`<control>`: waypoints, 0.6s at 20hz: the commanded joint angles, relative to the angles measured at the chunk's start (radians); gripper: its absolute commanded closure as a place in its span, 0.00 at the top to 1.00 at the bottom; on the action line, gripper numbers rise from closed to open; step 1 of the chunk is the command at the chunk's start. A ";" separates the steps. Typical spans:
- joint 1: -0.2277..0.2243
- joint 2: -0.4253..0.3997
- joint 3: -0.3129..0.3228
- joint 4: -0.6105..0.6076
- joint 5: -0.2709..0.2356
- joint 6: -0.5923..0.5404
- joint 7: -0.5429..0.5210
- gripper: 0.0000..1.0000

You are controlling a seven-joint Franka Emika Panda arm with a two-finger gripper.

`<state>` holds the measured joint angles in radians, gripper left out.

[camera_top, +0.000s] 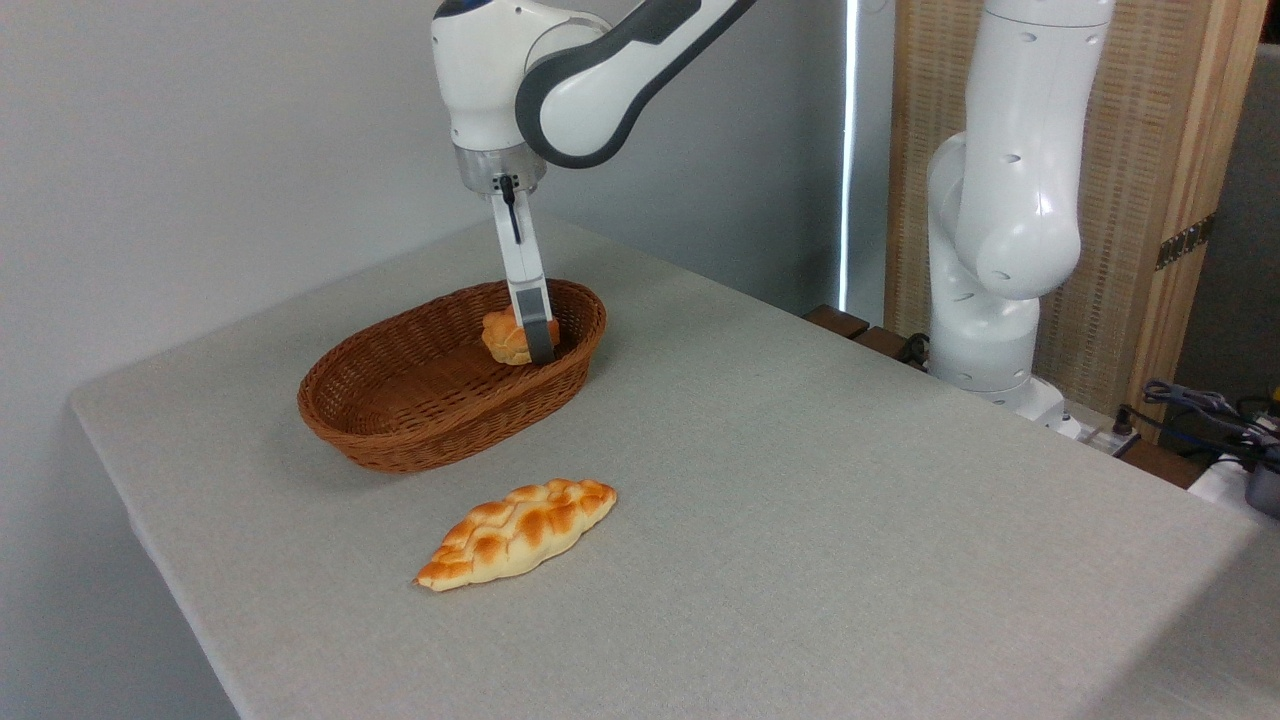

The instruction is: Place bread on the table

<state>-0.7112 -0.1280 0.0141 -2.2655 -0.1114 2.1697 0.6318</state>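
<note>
Since the job is getting bread onto the tabletop [800, 480], it makes sense that the arm is reaching straight down into the wicker basket [400, 420] at the back left. The bread [503, 336], a little orange-brown bun, sits inside the basket toward its far right end, and the end effector [538, 345] has its long fingers dropped right onto it. From where I'm standing I only see one finger clearly, pressed against the bun's right side; the other one looks hidden behind the bun, so I honestly can't tell if it's clamped on or just straddling it. Whether the bun is resting on the basket floor or a touch raised off it, I can't tell from this angle either. Coming in vertically is probably about clearing the basket's wall without bumping the rim. Out front on the grey cloth there's a longer braided loaf [517, 533] lying flat, well apart from the basket, so I'd guess the bun wants to land somewhere in the open area beside it.
</note>
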 commanded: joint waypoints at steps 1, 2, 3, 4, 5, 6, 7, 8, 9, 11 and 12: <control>-0.004 -0.004 0.013 -0.006 -0.005 0.016 0.009 0.35; -0.004 -0.004 0.013 -0.006 -0.005 0.016 0.009 0.34; -0.004 -0.004 0.013 -0.006 -0.005 0.016 0.009 0.34; -0.004 -0.005 0.013 -0.006 -0.007 0.016 0.009 0.34; -0.005 -0.004 0.017 -0.006 -0.007 0.016 0.009 0.34; -0.005 -0.005 0.023 -0.006 -0.007 0.016 0.009 0.34; -0.005 -0.005 0.027 -0.006 -0.008 0.016 0.009 0.33; -0.005 -0.005 0.027 -0.006 -0.011 0.018 0.008 0.31; -0.005 -0.005 0.027 -0.005 -0.013 0.016 0.008 0.31; -0.005 -0.005 0.027 -0.005 -0.014 0.018 0.008 0.31; -0.005 -0.005 0.027 -0.005 -0.014 0.016 0.008 0.31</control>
<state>-0.7111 -0.1281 0.0268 -2.2654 -0.1118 2.1699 0.6317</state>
